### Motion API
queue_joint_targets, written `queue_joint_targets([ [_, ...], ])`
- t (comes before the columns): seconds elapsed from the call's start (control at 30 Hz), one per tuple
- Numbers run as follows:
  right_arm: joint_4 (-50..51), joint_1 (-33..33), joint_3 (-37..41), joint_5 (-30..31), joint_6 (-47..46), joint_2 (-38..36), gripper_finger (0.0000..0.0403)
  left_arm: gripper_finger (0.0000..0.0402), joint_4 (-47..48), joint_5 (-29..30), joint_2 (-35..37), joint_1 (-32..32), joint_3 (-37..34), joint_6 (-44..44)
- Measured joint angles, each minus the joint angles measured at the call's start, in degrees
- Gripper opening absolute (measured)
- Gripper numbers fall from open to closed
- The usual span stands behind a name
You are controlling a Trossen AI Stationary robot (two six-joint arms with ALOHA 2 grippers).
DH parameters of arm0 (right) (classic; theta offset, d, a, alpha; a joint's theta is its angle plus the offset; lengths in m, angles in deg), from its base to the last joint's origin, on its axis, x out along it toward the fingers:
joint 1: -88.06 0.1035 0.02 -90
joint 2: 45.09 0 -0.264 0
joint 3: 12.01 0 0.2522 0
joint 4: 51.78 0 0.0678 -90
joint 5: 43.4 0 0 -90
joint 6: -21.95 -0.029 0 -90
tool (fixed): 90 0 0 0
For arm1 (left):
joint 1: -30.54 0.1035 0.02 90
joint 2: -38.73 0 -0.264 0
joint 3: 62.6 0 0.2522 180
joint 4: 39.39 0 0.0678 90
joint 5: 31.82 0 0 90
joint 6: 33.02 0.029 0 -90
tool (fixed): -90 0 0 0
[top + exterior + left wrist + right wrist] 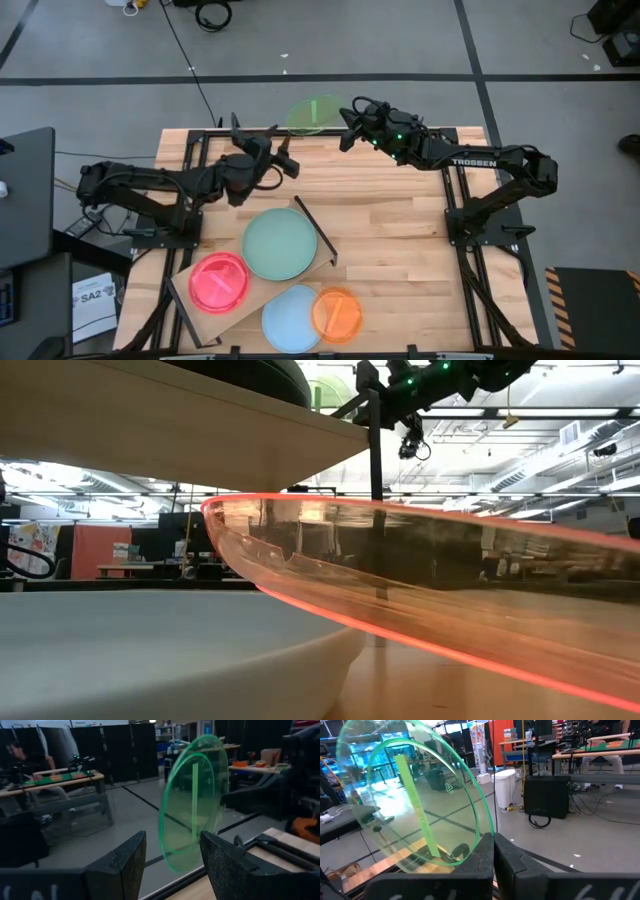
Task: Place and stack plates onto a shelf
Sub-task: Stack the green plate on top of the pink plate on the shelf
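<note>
A translucent neon-green plate hangs on edge over the table's far edge, with my right gripper shut on it. My left gripper is open just near-left of the plate and points level at it. In the left wrist view the plate shows beyond the gap between the fingers, untouched. The shelf, a pale board with a black bar frame, stands at the near left. It carries a mint-green plate and a pink plate. My right gripper pinches the neon-green plate's rim between its two fingers. The fingers point about level and come from the table's right side. The plate stands nearly upright on edge, lifted clear of the table.
A light-blue plate and an orange plate lie on the table by the near edge, beside the shelf. In the low view the orange plate fills the foreground. Bare wood lies between the arms.
</note>
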Motion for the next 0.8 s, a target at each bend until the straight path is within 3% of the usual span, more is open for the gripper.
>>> queue_joint_targets([
  [0.5, 0.0, 0.0, 0.0, 0.0, 0.0, 0.0, 0.0007, 0.0192, -6.6, -8.2, 0.0, 4.5, 0.0, -0.2],
  [0.8, 0.0, 0.4, 0.0, 0.0, 0.0, 0.0, 0.0007, 0.0192, -6.7, -8.9, 0.0, 7.5, 0.0, -0.3],
])
